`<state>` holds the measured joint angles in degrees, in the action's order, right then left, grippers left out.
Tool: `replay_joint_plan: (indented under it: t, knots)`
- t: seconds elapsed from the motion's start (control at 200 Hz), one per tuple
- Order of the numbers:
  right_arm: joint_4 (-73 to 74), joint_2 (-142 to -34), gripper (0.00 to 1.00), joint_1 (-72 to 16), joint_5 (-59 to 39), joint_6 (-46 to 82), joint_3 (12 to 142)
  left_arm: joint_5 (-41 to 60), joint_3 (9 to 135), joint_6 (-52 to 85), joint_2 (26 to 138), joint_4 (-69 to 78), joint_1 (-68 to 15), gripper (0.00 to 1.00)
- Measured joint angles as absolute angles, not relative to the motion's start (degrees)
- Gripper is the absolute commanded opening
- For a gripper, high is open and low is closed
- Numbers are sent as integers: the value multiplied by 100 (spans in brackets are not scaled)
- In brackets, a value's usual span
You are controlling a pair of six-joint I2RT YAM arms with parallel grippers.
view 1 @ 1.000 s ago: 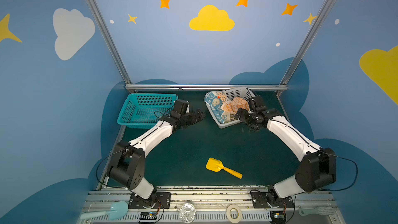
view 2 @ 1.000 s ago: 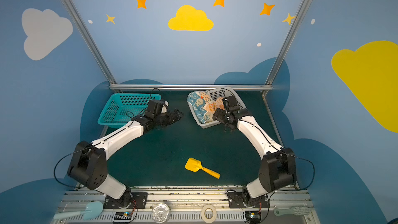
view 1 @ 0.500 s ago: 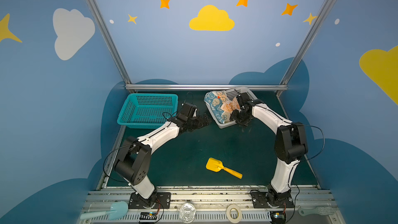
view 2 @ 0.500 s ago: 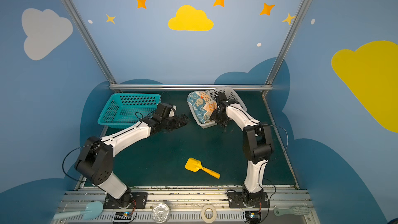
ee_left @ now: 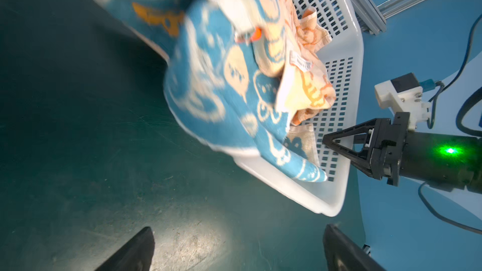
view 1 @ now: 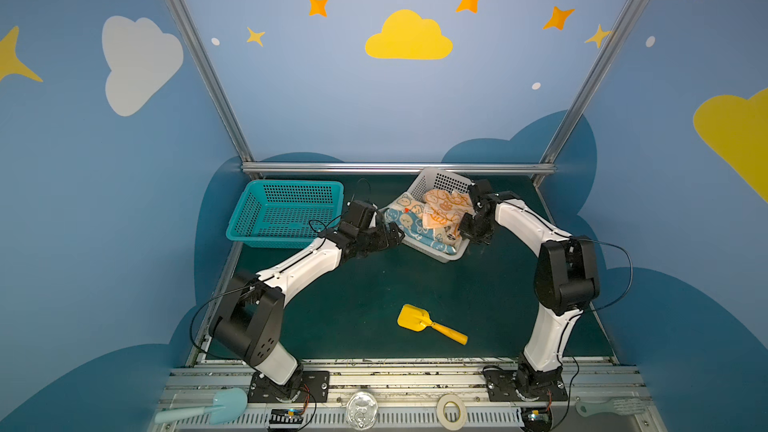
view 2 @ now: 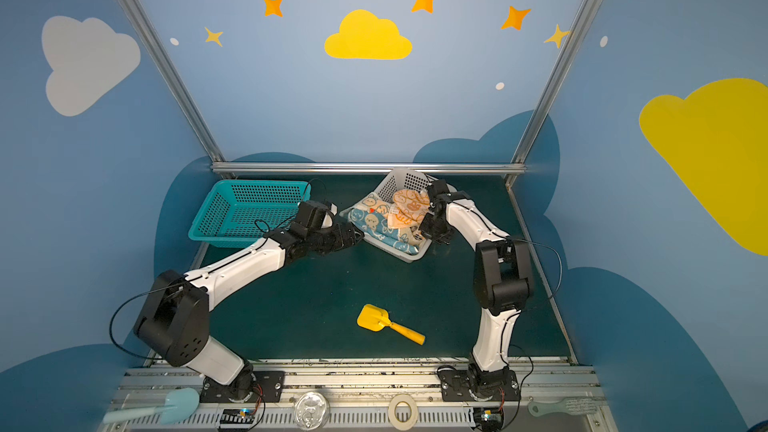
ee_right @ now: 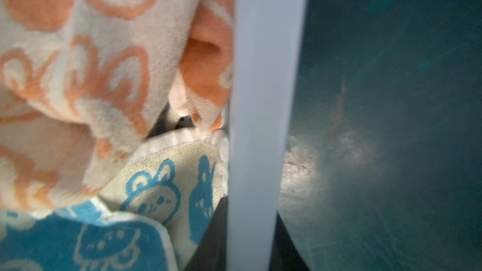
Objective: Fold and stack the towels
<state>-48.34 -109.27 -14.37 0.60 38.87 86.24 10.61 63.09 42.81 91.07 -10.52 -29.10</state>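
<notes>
Right hand (view 1: 471, 229) sits astride the rim of the white basket (ee_left: 300, 196), its fingers drawn in narrow against the plastic on either side; it holds the basket and no cloth. Left hand (ee_left: 238, 233) hangs wide and empty just above the counter (view 1: 374, 284), close beside that basket's low side. The middle of the counter offers plain dark green room for folding. A teal basket (view 1: 286, 218) stands at the back left. All the towels lie in the white basket: the blue towel (ee_left: 208, 95) spills over the rim toward the left hand, and the orange towels (view 1: 444, 205) are bunched on top of it (how many, I cannot tell). A yellow scoop (view 1: 415, 320) lies well apart, near the front.

The step looks like turning and shifting the white basket into place, with the towels still in it. To do it well, keep the right hand firm on the rim while the basket turns. Once the basket is in place, have the left hand pinch the blue towel's overhanging edge, one layer only. Then draw it low and slowly toward the middle, so the orange towels slip off and do not tumble out.
</notes>
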Motion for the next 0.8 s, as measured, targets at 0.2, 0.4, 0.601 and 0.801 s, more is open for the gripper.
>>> replay_joint_plan:
  t: [0.2,0.4,0.601,0.801]
  knots:
    - [-5059,-10803,34,-943,226,3546,8517,1221,6486,4265,9365,-1094,-2871,100]
    - [-5242,-10403,76,-622,646,3330,8285,1448,7116,4176,9946,-1245,-2823,100]
    - [-5341,-9544,98,-574,687,3249,7996,1601,8082,4115,10678,-1363,-2840,100]
    - [-5334,-8715,98,-622,353,3240,7669,1839,8818,4219,11570,-1280,-2880,100]
